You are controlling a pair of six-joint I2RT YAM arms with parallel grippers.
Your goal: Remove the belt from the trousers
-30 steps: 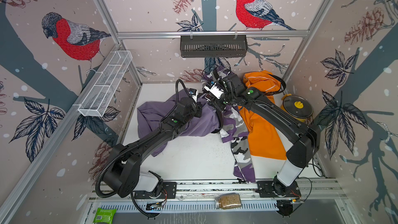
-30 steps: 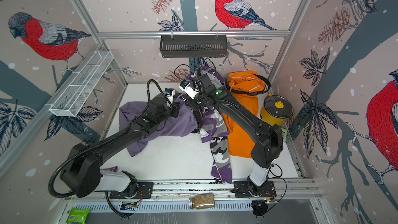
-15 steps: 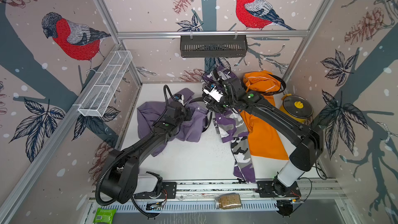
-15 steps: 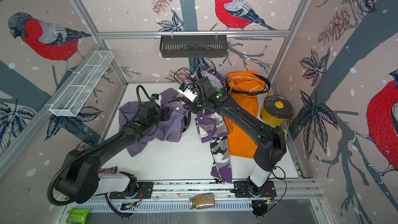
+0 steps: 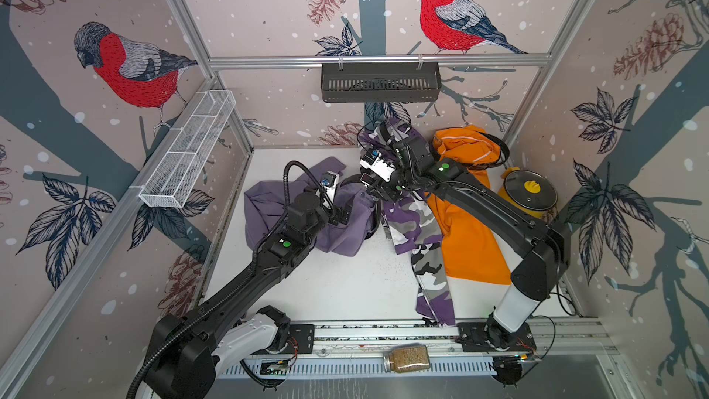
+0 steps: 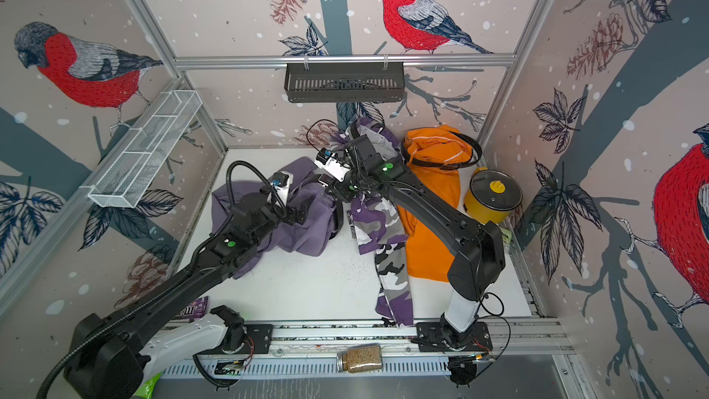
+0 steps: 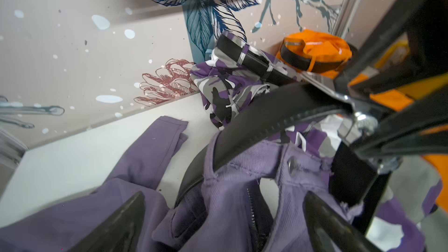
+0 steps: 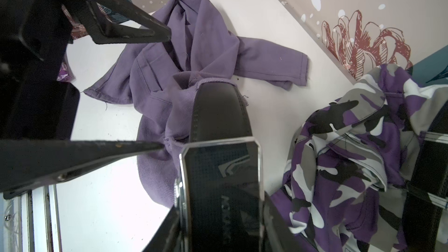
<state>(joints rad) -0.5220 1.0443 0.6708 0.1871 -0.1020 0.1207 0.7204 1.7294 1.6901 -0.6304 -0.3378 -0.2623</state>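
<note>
The lilac trousers (image 5: 345, 234) (image 6: 307, 234) lie bunched at the table's left, with a black belt (image 7: 266, 115) (image 8: 218, 112) threaded through the waistband. My left gripper (image 5: 345, 213) (image 7: 223, 214) stands open over that waistband, and cloth lies loose between its fingers (image 7: 121, 221). My right gripper (image 5: 378, 191) (image 8: 220, 214) is shut on the belt's buckle (image 8: 220, 173), just right of the lilac pair. The camouflage trousers (image 5: 410, 220) (image 6: 376, 220) and the orange trousers (image 5: 468, 239) (image 6: 426, 247) lie to the right, each wearing its own black belt.
A yellow pot (image 5: 529, 193) with a glass lid stands at the right wall. A black basket (image 5: 380, 82) hangs on the back wall and a white wire basket (image 5: 188, 151) on the left wall. A jar (image 5: 406, 358) lies on the front rail.
My left gripper dragged the lilac waistband to the left, then opened and let the cloth go. My right gripper kept its hold on the buckle and barely moved.
</note>
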